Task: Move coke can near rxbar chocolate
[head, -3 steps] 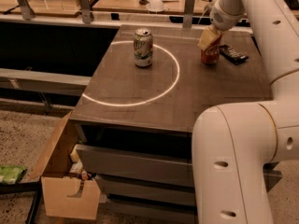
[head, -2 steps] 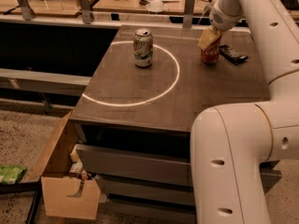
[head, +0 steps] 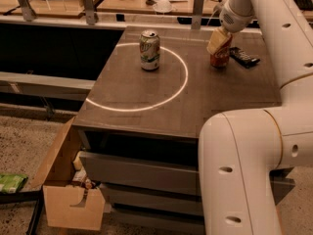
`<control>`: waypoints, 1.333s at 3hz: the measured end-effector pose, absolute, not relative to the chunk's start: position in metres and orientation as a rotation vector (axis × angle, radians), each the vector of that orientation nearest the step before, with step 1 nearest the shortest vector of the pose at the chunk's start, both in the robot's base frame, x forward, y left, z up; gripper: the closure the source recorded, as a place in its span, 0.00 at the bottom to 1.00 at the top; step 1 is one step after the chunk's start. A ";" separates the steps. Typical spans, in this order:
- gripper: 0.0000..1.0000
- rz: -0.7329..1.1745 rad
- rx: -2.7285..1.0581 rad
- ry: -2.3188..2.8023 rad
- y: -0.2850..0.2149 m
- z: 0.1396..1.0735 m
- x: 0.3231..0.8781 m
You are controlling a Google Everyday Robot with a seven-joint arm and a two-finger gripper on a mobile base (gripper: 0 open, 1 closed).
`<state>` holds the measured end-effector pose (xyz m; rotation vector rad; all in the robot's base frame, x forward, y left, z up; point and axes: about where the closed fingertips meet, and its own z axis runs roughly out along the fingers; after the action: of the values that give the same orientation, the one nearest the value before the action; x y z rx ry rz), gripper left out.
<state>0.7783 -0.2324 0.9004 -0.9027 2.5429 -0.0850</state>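
Note:
The red coke can (head: 221,58) stands upright on the dark table top (head: 195,97) at the far right. The black rxbar chocolate (head: 245,57) lies flat just to the right of it, a small gap apart. My gripper (head: 218,43) comes down from the white arm (head: 254,4) and sits over the top half of the coke can, hiding its lid. The can's base rests on the table.
A green-and-white soda can (head: 149,50) stands upright at the back left of the table, inside a white ring of light (head: 183,77). Drawers (head: 142,173) sit under the table. A cardboard box (head: 68,199) stands on the floor at the left. The arm's base (head: 244,170) fills the right foreground.

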 end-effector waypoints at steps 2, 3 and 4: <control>0.00 -0.143 -0.806 2.503 -0.255 0.847 0.827; 0.00 -0.256 -0.728 2.445 -0.284 0.877 0.835; 0.00 -0.329 -0.651 2.373 -0.311 0.942 0.816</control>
<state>0.8155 -0.3114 0.9420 -0.6509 2.3734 -0.3286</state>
